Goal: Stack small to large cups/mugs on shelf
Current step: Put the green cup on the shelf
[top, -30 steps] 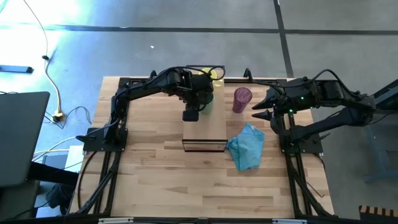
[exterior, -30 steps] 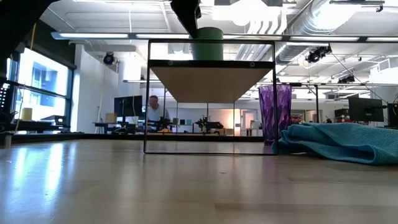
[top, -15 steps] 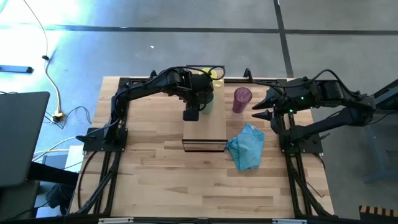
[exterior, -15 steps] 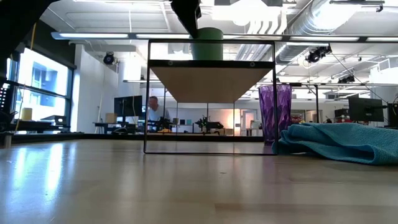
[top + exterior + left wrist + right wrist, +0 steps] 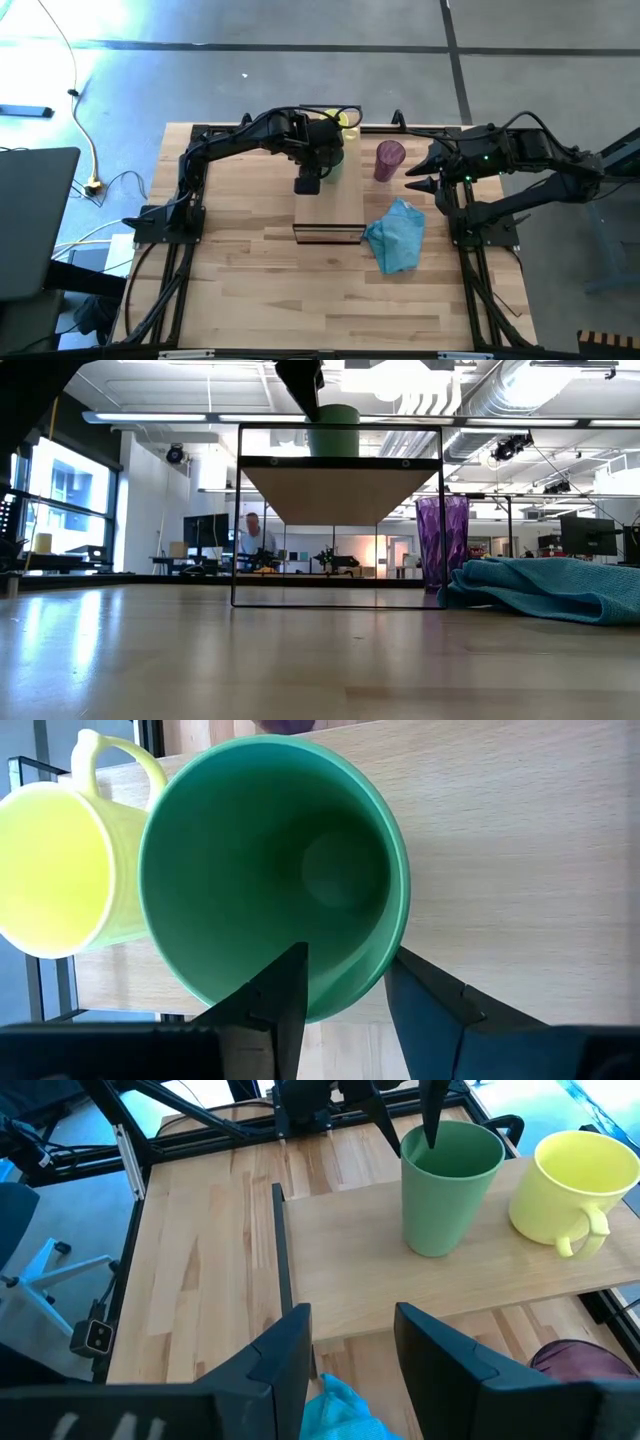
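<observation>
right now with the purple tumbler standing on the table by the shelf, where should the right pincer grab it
Grip the purple tumbler around its mid-body, coming level from the right pincer's side. It stands upright on the tabletop with no handle, its round wall is exposed that way, and the shelf and blue cloth crowd the other sides.

Your two arms: black throughout, slim tubular links, bulkier joint housings. Each mounts on black tube-frame base bolted at tabletop edge, left at 9 o'clock, right at 3 o'clock. Left gripper [image 5: 308, 184]: boxy black block. Right gripper [image 5: 416, 176]: two tapered pointed black fingers; small green light behind it. Black cables loop along links.
</observation>
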